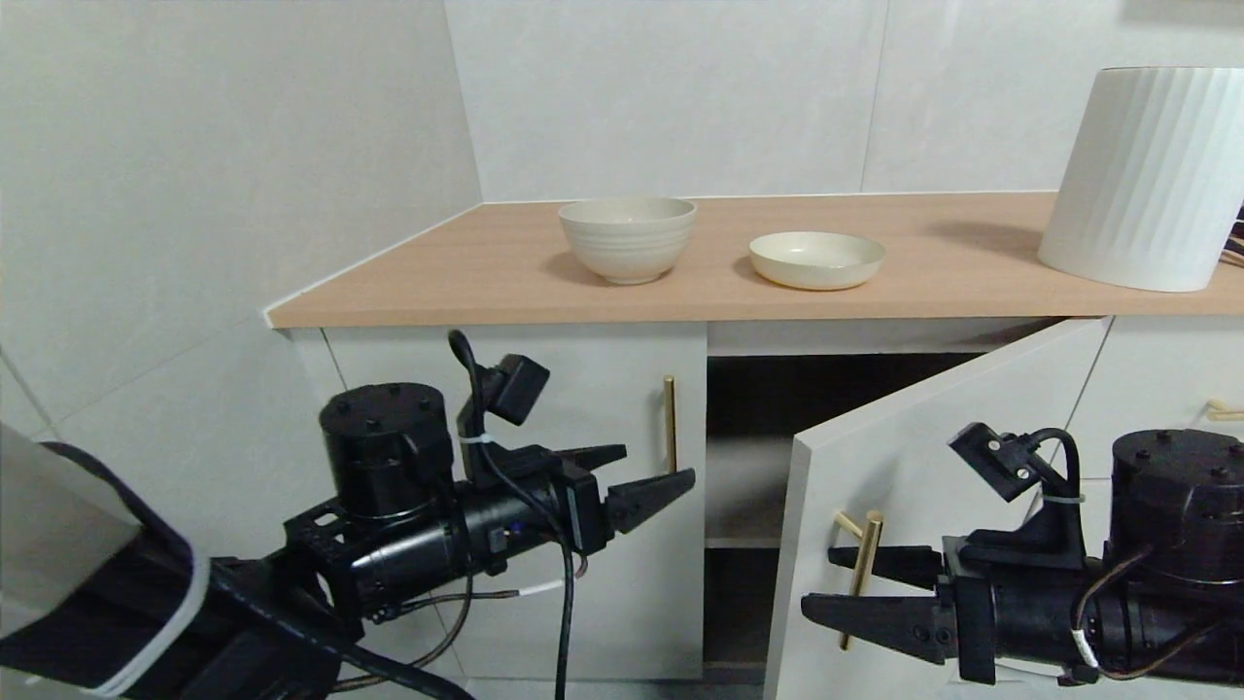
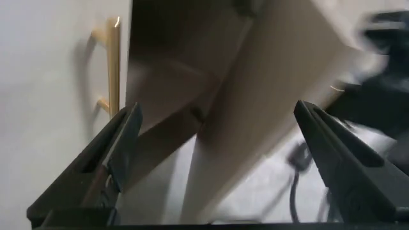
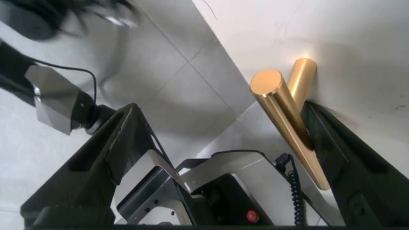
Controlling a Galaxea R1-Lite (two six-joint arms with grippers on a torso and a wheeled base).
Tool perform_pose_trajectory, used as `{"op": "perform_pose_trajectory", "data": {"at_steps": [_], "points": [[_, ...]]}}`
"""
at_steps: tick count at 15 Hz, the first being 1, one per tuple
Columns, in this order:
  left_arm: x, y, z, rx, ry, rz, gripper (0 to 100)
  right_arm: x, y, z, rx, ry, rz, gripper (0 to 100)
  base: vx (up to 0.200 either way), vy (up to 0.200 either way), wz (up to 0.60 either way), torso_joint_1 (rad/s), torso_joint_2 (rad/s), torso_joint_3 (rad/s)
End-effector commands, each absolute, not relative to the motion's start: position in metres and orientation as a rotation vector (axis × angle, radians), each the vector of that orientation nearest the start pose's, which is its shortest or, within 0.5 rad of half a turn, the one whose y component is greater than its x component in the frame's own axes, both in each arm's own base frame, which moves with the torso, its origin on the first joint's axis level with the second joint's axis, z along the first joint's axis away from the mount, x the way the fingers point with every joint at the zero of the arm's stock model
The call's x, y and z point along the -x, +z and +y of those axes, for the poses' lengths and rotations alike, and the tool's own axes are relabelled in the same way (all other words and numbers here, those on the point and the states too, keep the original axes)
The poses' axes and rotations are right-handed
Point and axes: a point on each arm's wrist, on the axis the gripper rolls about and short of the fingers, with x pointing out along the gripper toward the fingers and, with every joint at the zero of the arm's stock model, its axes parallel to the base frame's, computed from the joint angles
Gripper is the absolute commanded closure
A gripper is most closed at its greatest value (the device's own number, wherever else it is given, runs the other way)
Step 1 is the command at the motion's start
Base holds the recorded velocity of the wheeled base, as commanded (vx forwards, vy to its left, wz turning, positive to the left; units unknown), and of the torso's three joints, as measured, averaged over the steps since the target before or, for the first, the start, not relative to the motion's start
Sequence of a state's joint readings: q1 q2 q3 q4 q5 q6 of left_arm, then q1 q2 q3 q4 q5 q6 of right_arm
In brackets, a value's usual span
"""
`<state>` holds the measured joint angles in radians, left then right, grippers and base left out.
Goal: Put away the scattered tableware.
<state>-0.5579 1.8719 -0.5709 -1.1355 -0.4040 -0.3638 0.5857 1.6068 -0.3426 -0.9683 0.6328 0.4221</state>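
Observation:
On the wooden countertop (image 1: pixel 466 267) stand a deep cream bowl (image 1: pixel 627 238) and, to its right, a shallow cream dish (image 1: pixel 816 260). Both grippers are below the counter, in front of the cabinet. My left gripper (image 1: pixel 657 464) (image 2: pixel 217 107) is open and holds nothing, level with the closed left door's gold handle (image 1: pixel 669 423) (image 2: pixel 114 64). My right gripper (image 1: pixel 818 580) (image 3: pixel 218 108) is open at the swung-out right door (image 1: pixel 923 467) (image 2: pixel 275 96). That door's gold handle (image 1: pixel 860 559) (image 3: pixel 291 121) lies between its fingers, close against one of them.
A tall white ribbed container (image 1: pixel 1147 175) stands on the counter at the far right. The open cabinet is dark inside, with a shelf (image 1: pixel 743 486) visible. Tiled walls close off the left side and the back.

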Motion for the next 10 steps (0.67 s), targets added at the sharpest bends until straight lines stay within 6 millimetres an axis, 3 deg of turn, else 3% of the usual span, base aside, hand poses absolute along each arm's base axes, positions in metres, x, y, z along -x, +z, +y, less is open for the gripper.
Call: {"op": "perform_pose_trajectory", "data": {"at_steps": [1,7,8,10], "points": [[-0.261,0.097,-0.178,0.314,-0.910,0.424,100,-0.185,0.124,0.138,-0.374,1.120,0.584,0,0.000,0.000,0.00,0.000,0.00,0.000],[-0.273,0.120,-0.193,0.277,-0.971,0.243,100,-0.184,0.124,0.139,-0.372,1.123,0.585,0,0.000,0.000,0.00,0.000,0.00,0.000],[-0.281,0.119,-0.205,0.275,-0.989,0.235,100,-0.184,0.123,0.139,-0.372,1.122,0.588,0,0.000,0.000,0.00,0.000,0.00,0.000],[-0.277,0.107,-0.219,0.267,-1.031,0.273,100,-0.182,0.126,0.138,-0.372,1.124,0.579,0,0.000,0.000,0.00,0.000,0.00,0.000]]}}
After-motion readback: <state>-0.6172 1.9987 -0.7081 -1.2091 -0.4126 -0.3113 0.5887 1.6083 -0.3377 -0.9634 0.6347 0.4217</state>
